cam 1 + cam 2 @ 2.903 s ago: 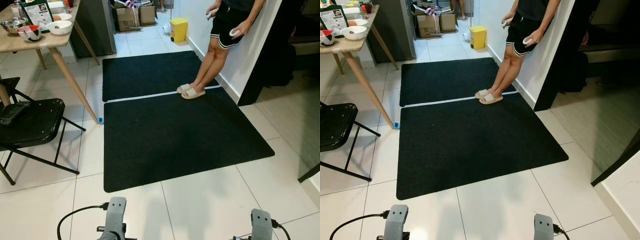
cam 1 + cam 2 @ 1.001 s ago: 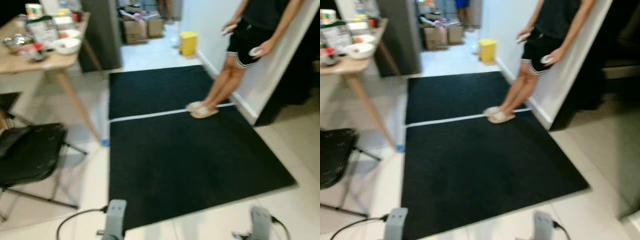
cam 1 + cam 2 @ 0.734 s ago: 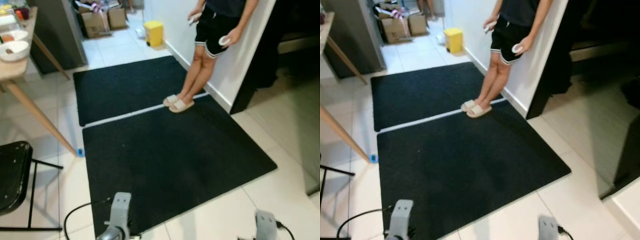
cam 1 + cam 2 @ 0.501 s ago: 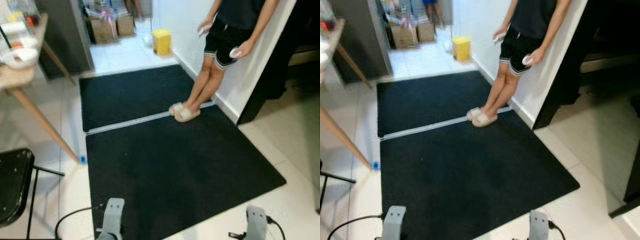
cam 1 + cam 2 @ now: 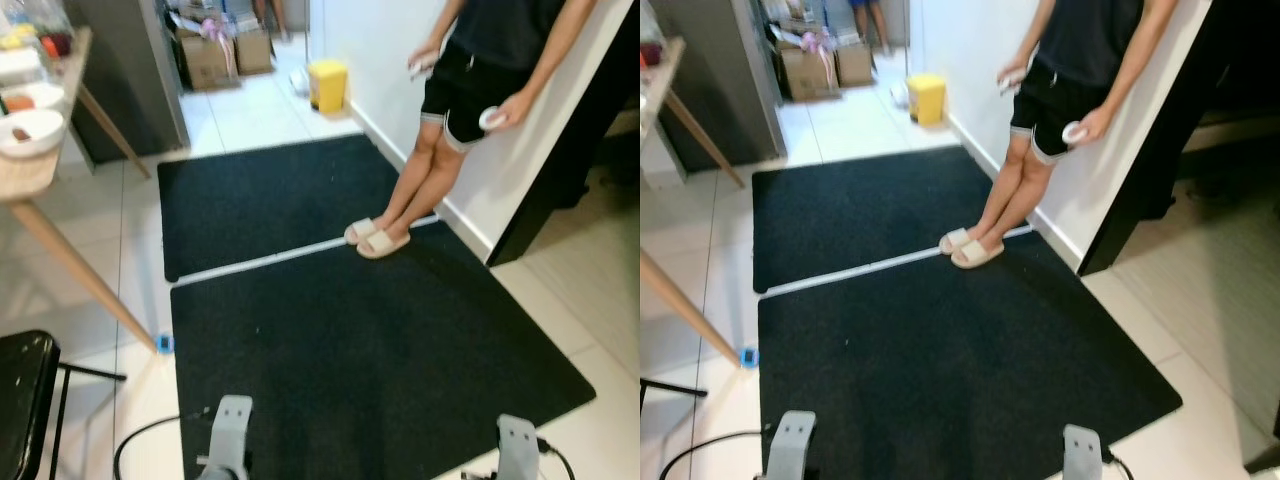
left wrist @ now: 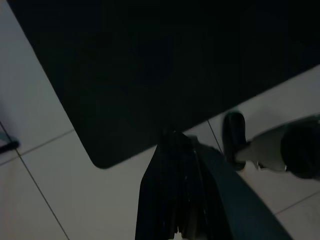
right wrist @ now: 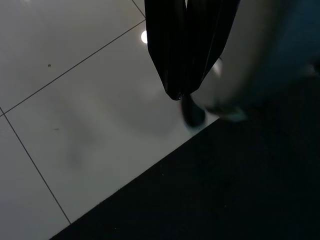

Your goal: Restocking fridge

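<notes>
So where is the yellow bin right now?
In the left eye view, the yellow bin stands on the tiled floor at the far end, against the white wall, beyond the far black mat.

Two floor mats lie end to end, the near mat (image 5: 370, 350) before the far mat (image 5: 270, 200). A person (image 5: 470, 110) stands at their seam, against the wall (image 5: 380, 60) on the right. A table (image 5: 30, 170) stands left, a chair (image 5: 20, 400) before it. Behind the far mat: bin (image 5: 328, 85), cardboard boxes (image 5: 225, 55).
</notes>
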Controlling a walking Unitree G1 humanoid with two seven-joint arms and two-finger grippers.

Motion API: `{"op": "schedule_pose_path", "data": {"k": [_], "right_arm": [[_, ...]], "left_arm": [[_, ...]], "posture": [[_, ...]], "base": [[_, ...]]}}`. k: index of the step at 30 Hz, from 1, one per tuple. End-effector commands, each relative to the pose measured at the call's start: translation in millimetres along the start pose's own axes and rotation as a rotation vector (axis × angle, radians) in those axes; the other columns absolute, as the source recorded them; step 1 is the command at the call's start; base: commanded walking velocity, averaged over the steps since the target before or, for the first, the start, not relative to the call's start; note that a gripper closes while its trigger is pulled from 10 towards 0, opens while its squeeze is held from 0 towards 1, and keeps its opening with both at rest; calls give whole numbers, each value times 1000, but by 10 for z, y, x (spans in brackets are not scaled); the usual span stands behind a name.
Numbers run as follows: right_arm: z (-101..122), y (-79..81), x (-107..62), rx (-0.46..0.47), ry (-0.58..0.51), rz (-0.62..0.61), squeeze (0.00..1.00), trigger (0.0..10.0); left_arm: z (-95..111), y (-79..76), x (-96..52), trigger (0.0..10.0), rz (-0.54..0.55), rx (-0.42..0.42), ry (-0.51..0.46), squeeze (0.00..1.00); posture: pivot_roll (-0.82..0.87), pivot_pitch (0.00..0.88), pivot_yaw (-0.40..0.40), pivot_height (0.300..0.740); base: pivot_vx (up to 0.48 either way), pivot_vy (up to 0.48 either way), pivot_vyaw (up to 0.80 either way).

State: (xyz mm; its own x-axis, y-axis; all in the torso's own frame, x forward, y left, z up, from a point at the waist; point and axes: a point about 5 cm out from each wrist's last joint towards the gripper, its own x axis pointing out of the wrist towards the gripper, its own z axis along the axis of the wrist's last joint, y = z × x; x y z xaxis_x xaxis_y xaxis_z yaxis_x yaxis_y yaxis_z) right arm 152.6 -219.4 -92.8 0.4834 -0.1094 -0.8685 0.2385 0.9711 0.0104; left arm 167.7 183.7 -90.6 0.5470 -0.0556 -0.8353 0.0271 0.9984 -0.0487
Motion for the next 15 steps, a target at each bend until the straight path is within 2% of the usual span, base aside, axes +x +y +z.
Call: {"op": "schedule_pose_path", "data": {"k": [1,15], "right_arm": [[20,-42,-2,-2,-2,-12,0,10000],[24,-39,-1,-2,-2,-11,0,10000]], "left_arm": [[-31,-20,-1,10000,-10,8,14,0],[-21,-22,1,10000,-13,10,13,0]], "posture": [[11,9,-23,740],[10,10,-22,740]], "base": [[371,0,0],[373,0,0]]}}
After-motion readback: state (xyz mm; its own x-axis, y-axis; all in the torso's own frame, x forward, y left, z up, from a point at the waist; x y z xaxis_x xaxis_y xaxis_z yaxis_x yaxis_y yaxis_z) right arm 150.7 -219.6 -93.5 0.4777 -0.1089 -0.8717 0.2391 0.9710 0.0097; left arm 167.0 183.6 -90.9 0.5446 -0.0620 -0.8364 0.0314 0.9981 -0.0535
